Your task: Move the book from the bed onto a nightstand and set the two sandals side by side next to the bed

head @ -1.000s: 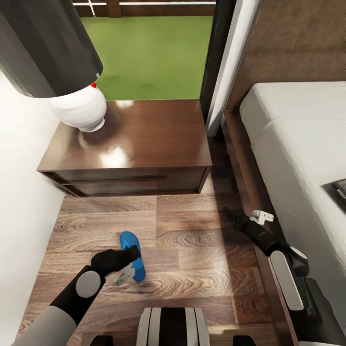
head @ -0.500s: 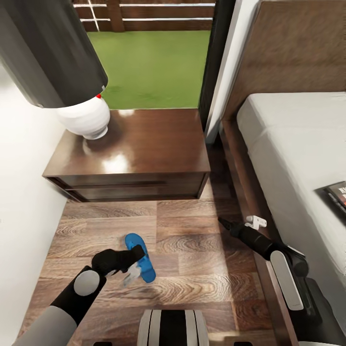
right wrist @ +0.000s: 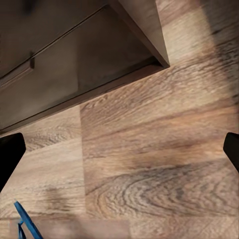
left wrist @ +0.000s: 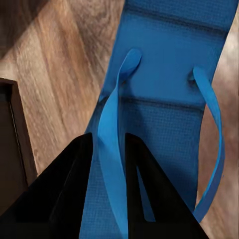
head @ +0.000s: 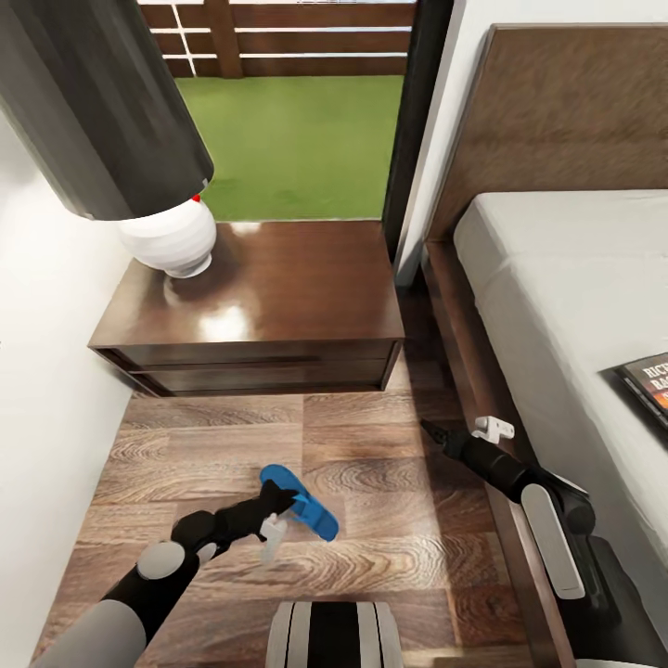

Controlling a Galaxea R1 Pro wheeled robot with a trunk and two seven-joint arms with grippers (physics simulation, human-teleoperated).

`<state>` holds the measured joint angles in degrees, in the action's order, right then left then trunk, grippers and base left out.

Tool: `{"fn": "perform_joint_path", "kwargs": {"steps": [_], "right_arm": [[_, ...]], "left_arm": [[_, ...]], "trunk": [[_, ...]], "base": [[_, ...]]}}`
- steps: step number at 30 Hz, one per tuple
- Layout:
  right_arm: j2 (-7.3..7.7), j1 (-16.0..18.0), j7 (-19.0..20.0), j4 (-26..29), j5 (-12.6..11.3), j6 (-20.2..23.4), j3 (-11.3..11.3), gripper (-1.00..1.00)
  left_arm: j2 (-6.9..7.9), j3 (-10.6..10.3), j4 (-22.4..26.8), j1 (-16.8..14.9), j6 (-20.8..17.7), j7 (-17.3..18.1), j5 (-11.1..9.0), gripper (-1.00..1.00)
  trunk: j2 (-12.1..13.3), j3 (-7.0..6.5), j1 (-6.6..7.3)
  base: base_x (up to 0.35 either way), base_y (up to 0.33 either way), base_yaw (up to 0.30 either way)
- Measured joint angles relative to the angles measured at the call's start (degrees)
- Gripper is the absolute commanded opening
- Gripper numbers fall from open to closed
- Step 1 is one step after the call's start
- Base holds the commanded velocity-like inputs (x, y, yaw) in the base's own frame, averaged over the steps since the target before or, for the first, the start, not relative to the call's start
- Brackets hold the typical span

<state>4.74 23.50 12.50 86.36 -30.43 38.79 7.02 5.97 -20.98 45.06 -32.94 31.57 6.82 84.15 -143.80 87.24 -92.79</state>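
Note:
One bright blue sandal hangs tilted just above the wood floor, with my left gripper shut on its strap. In the left wrist view the two black fingers pinch the blue strap of the sandal. My right gripper stands open low over the floor beside the bed, its jaws spread wide in the right wrist view. The book lies on the mattress at the right edge. The nightstand stands ahead between wall and bed.
A white lamp with a dark shade occupies the nightstand's left corner. The white wall runs along the left. A glass window shows grass behind. The bed's dark frame borders the floor strip on the right.
The left gripper has lifted the sandal and swung it to the right, turning it toward the bed. The head view has tilted up a little. The right arm has barely moved.

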Motion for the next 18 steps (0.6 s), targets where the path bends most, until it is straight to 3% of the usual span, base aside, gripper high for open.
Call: {"fn": "perform_joint_path", "kwargs": {"steps": [2, 3, 8, 15, 18], "right_arm": [[-0.07, 0.0, 0.0, 0.0, 0.0, 0.0, 0.0, 1.0], [-0.13, 0.0, 0.0, 0.0, 0.0, 0.0, 0.0, 1.0], [-0.24, 0.0, -0.2, 0.0, 0.0, -0.1, 0.0, 1.0], [-0.24, 0.0, -0.2, 0.0, 0.0, -0.1, 0.0, 1.0], [-0.24, 0.0, -0.3, -0.1, 0.1, -0.1, -0.1, 1.0]], "left_arm": [[-0.08, -0.1, -2.8, 0.0, -1.6, -2.9, 0.4, -1.0], [-0.11, -0.1, -4.0, 0.0, -4.4, -3.5, 0.5, -1.0], [-1.44, -0.3, -5.2, 0.0, -13.3, -4.1, -0.4, -1.0], [-1.76, -0.3, -6.6, 0.0, -13.7, -4.0, -0.7, -1.0], [-2.72, -0.4, -7.5, 0.0, -13.6, -4.0, -0.7, -1.0]], "trunk": [[0.0, 0.0, 0.0], [0.0, 0.0, 0.0], [0.0, 0.0, 0.0], [0.0, 0.0, 0.0], [0.0, 0.0, 0.0]], "base": [[0.0, 0.0, 0.0], [0.0, 0.0, 0.0], [0.0, 0.0, 0.0], [0.0, 0.0, 0.0], [0.0, 0.0, 0.0]]}}
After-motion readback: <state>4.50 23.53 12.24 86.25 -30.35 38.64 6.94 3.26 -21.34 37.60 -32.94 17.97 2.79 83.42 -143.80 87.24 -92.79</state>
